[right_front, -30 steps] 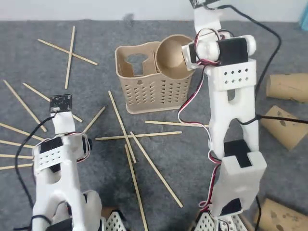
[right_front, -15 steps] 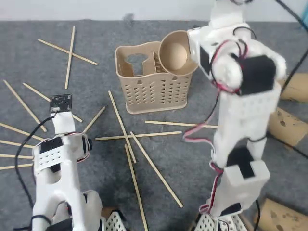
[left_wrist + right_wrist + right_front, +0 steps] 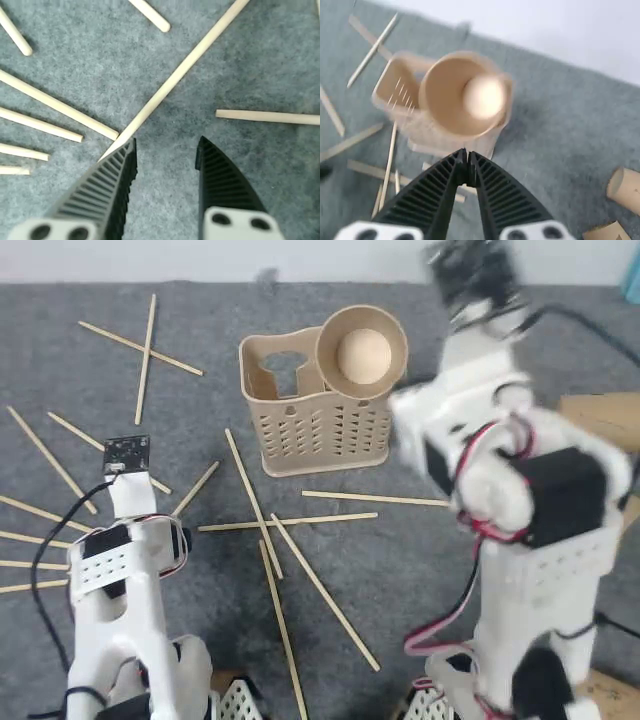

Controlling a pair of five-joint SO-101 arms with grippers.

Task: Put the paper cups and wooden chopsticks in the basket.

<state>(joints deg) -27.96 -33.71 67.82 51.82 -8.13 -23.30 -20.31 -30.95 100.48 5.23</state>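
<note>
Grey surface [image 3: 225, 625], two arms. The right arm [image 3: 530, 540] stands tall beside the basket; the left arm [image 3: 125, 570] sits low among the sticks. One basket [image 3: 320, 430], upright, two compartments. One tilted paper cup [image 3: 362, 352] sits in the compartment on the right arm's side, leaning on the rim with its mouth turned up and outward; the other compartment holds nothing you can see. Three loose cups [image 3: 626, 187] lie on their sides on the surface, well apart from the basket. You can count fourteen chopsticks [image 3: 254, 502] in the high view, all flat on the surface and none in the basket. The right end effector [image 3: 467, 157] is pressed together, gripping nothing, above the cup's rim. The left end effector [image 3: 165, 150] is spread, holding nothing, with one stick tip [image 3: 117, 145] just beside one finger.
</note>
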